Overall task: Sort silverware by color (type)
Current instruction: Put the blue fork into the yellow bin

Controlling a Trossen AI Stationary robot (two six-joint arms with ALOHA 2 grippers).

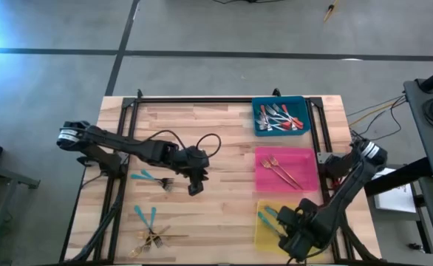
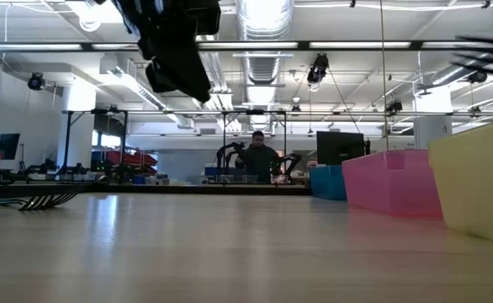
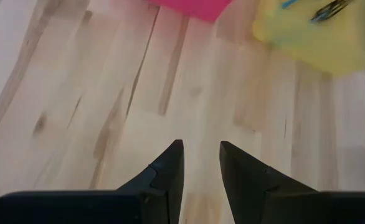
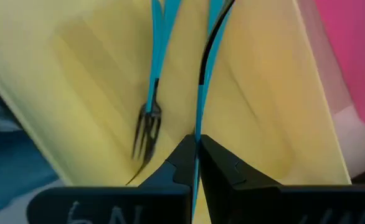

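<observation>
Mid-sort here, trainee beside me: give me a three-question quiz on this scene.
1. True or false: the pink tray holds gold forks.
2. Which gripper is shut on a teal fork? A left B right
3. Fill in: the right gripper is over the ____ tray.

Key: 1 true; 2 B; 3 yellow.

My overhead cam looks straight down on the whole worktop (image 1: 224,148), while the low one sits right at its surface, looking level across toward the room behind. The left wrist cam hangs close above bare wood, catching the pink tray (image 3: 192,6) and yellow tray (image 3: 319,40) the overhead also sees. The right wrist cam is jammed right up against that yellow tray.
</observation>
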